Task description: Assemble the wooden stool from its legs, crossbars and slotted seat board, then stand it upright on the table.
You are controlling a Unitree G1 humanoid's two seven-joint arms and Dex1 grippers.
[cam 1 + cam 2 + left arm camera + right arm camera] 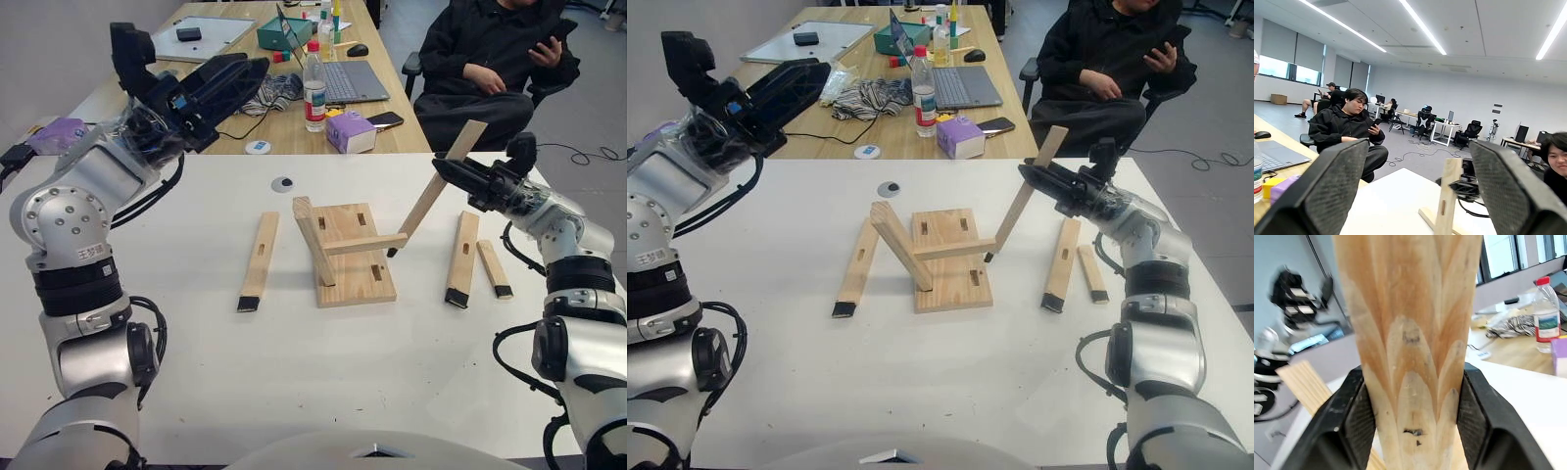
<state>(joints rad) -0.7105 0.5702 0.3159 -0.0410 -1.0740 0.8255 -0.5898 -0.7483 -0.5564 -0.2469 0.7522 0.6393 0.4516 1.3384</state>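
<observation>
Pinching a tilted leg (421,208), right gripper (444,169) holds its upper end, the lower end by the crossbar (364,243) over the seat board (358,282), probably to line up a joint. Left gripper (230,83) spread, empty, raised well clear at left.

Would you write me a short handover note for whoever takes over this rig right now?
Left gripper: open, empty, raised at the far left.
Right gripper: shut on a tilted leg, black foot down by the crossbar end.
Seat board lies flat on the table; a slanted leg stands on it, seemingly joined to the crossbar.
Loose leg lies left of the board; another leg and a short bar lie right.
Done: two joints. Left: remaining legs and bars, then standing it upright.
</observation>
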